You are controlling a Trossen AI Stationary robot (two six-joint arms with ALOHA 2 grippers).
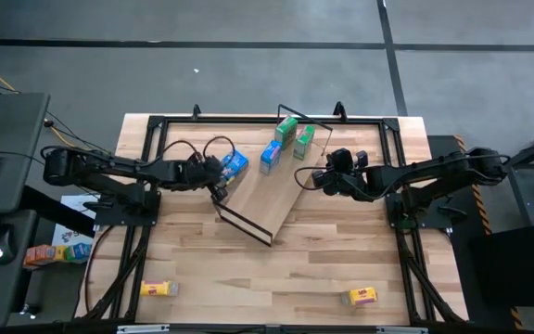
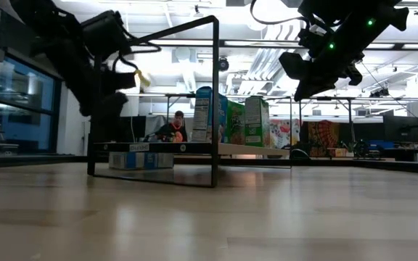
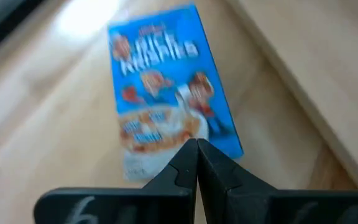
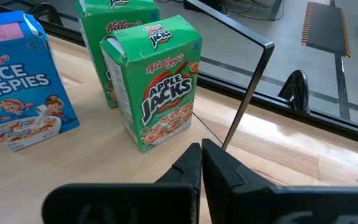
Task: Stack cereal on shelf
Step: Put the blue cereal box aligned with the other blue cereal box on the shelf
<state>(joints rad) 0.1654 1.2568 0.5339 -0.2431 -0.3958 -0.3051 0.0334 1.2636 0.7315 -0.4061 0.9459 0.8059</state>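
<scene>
From above, the shelf point(image 1: 265, 190) lies angled on the bench point(image 1: 276, 269) — one blue box point(image 1: 270, 156) and two green boxes point(image 1: 286, 130) stand on it. The left end effector point(image 1: 219, 176), closed and empty, sits just beside a second blue box point(image 1: 235, 164) lying flat. The right end effector point(image 1: 306, 176) — also closed, empty — is by the shelf's edge. Two yellow boxes point(image 1: 158, 289) lie near the front.

In the left wrist view, the flat blue box point(image 3: 166, 93) is in the middle of the frame.

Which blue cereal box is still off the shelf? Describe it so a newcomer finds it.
Find the slanted light-wood shelf mid-table. Beside its left edge, under the shut left hand, a blue box lies flat on the tabletop. The other blue box stands upright on the shelf beside two green boxes.
</scene>
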